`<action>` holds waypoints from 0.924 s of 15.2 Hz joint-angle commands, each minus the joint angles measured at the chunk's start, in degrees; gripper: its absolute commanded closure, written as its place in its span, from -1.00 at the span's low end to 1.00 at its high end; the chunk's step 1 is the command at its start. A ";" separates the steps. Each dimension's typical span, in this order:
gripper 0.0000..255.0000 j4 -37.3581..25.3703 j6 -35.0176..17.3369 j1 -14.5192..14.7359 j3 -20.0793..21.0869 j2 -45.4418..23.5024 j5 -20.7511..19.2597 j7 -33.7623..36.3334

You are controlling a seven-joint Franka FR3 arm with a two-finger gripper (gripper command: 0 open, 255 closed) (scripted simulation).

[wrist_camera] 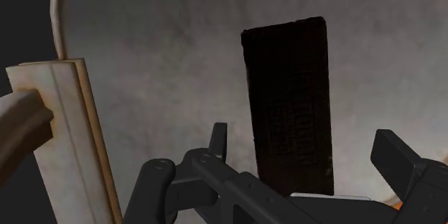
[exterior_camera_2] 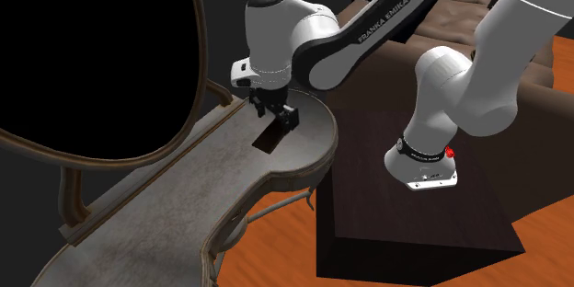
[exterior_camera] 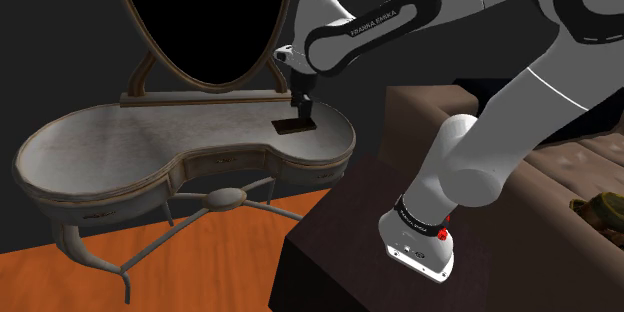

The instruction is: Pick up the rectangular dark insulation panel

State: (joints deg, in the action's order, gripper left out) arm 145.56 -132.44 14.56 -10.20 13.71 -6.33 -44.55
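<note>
The Franka arm's black gripper [wrist_camera: 301,135] hangs over a pale, kidney-shaped dressing table [exterior_camera: 100,135], jaws spread wide and holding nothing. The dark rectangular insulation panel [wrist_camera: 287,93] lies flat on the tabletop directly beneath, its near end running in between the two fingers and its far end reaching out beyond the fingertips. Neither finger touches it, and the panel sits somewhat closer to one finger than to the other. From the shoulder view the fingertips appear just above the panel or barely at it; contact cannot be confirmed.

The panel looks thin and lies flush on the surface, so a clean pick likely depends on three things: centring the jaws so both long edges have equal clearance, lowering until the fingertips all but meet the tabletop on either side, and closing squarely across the narrow width. Closing too high would probably skim over the top face. The mirror's wooden support [wrist_camera: 68,136] stands outside one finger, apart from it, and should stay clear on a straight descent.
</note>
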 commanded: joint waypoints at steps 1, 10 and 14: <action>-1.00 0.68 -2.01 0.07 -0.14 -1.25 -0.04 -0.51; 1.00 2.02 -6.16 0.11 -0.38 -4.08 0.15 -0.62; 1.00 2.03 -6.17 0.11 -0.37 -4.08 0.15 -0.61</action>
State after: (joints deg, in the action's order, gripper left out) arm 147.56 -138.63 14.68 -10.56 9.64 -6.18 -45.17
